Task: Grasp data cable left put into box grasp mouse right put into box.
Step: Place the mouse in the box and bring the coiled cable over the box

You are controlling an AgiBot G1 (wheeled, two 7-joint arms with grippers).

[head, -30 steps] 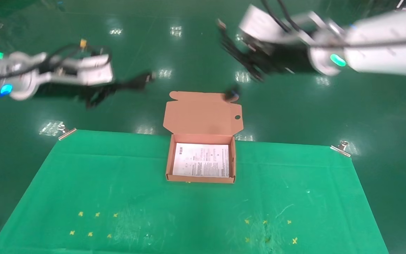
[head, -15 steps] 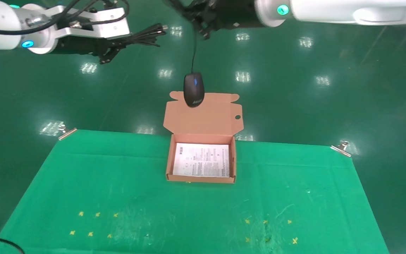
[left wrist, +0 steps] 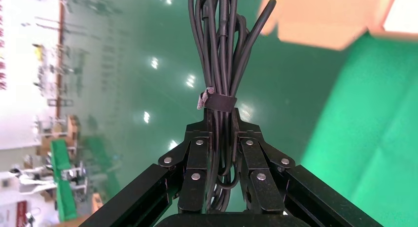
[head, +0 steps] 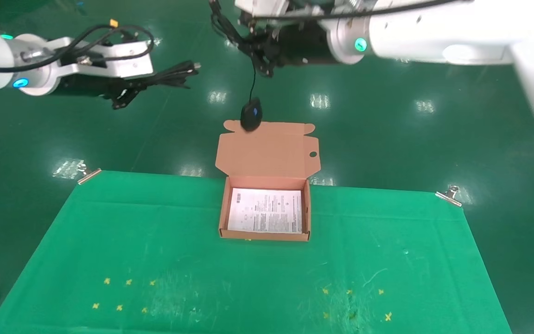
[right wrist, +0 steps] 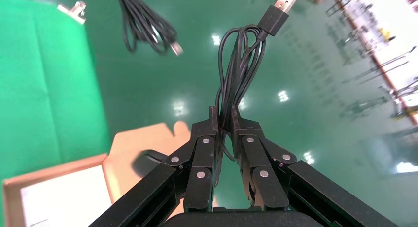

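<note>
Head view: both arms raised above the floor beyond the far edge of the green cloth (head: 155, 241); neither gripper is over the cloth.
Left gripper (head: 130, 90): fingers closed hard on the data cable (head: 174, 76), no gap showing between pads and bundle in the left wrist view.
Data cable, position: tied bundle projects straight out past the left fingertips, pointing toward the right gripper; a small strap (left wrist: 217, 101) binds it just ahead of the fingertips.
Right gripper (head: 260, 58): fingers closed on the looped cord (right wrist: 236, 84) of the mouse (head: 251, 115); grip is on the cord only, not on the mouse body.
Cord, position: loops and USB plug (right wrist: 277, 13) stand out beyond the right fingertips; one strand drops from the gripper to the mouse.
Mouse, position: hanging free below the right gripper, blue light visible, in front of the far edge of the open lid (head: 267, 150).
Box (head: 223, 208): open, on the far middle of the cloth, below and nearer the robot than both grippers; white printed sheet (head: 265, 211) lies flat inside.
Lid: folded back away from the robot, round hole (head: 313, 154) near its right edge.
Clips (head: 448, 195): at the far corners of the cloth.
</note>
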